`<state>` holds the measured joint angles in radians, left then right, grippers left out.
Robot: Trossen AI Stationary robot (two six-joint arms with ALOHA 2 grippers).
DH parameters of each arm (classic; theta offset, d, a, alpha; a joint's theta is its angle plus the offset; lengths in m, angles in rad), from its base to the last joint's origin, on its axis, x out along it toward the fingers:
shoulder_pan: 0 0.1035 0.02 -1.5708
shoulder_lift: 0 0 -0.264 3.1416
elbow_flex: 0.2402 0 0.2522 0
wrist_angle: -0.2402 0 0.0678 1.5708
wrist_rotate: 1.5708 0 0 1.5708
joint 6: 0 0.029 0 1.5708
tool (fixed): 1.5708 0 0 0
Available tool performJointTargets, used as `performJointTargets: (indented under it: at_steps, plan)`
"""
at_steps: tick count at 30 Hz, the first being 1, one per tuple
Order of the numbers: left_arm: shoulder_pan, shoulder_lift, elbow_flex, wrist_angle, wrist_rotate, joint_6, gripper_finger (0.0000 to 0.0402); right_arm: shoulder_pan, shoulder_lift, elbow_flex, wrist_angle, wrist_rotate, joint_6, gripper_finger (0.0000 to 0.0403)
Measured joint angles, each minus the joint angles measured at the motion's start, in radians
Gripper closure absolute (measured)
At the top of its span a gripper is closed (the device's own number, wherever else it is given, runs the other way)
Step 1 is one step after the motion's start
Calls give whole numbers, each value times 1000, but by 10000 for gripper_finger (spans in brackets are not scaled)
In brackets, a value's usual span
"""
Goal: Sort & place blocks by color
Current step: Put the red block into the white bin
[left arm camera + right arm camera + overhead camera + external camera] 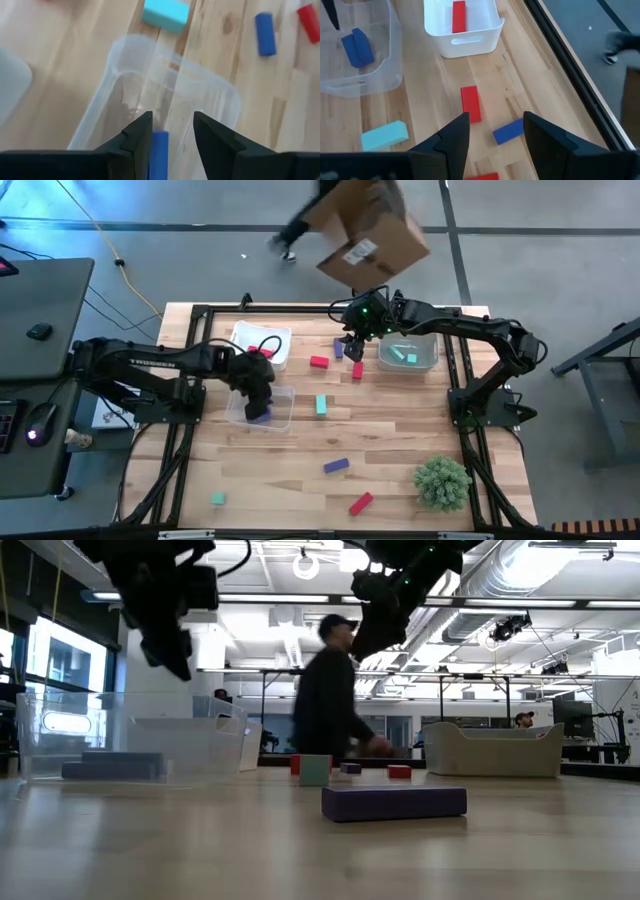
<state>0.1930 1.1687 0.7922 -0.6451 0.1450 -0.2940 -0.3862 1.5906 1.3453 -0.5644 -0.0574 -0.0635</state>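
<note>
Purple block (159, 152) lies in the clear bin (220, 95), left claw (172, 137) narrowly parted above, probably just dropped; right claw (495, 135) part open, empty over bench (400, 470) blocks

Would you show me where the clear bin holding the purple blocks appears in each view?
High view: clear bin left of centre.
Low view: far left.
Left wrist view: centre.
Right wrist view: upper left corner.
Shared landmark: the teal block beside it.
</note>
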Motion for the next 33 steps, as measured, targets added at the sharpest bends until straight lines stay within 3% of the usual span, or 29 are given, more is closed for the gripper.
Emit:
performJointTargets:
  at_steps: [7, 13, 20, 28, 33]
  plan:
    - [69, 0, 116, -5, -23, 61, 268, -21, 0, 0, 10, -5, -19, 229]
    - [146, 0, 178, 34, -106, 89, 268, -38, 0, 0, 79, -31, -115, 229]
    - [233, 0, 186, 156, -116, 88, 268, -39, 0, 0, 188, -31, -146, 227]
    - [307, 0, 186, 239, -116, 85, 268, -58, 0, 0, 192, -33, -121, 183]
    - [338, 0, 186, 253, -116, 87, 268, -75, 23, 0, 203, -68, -124, 176]
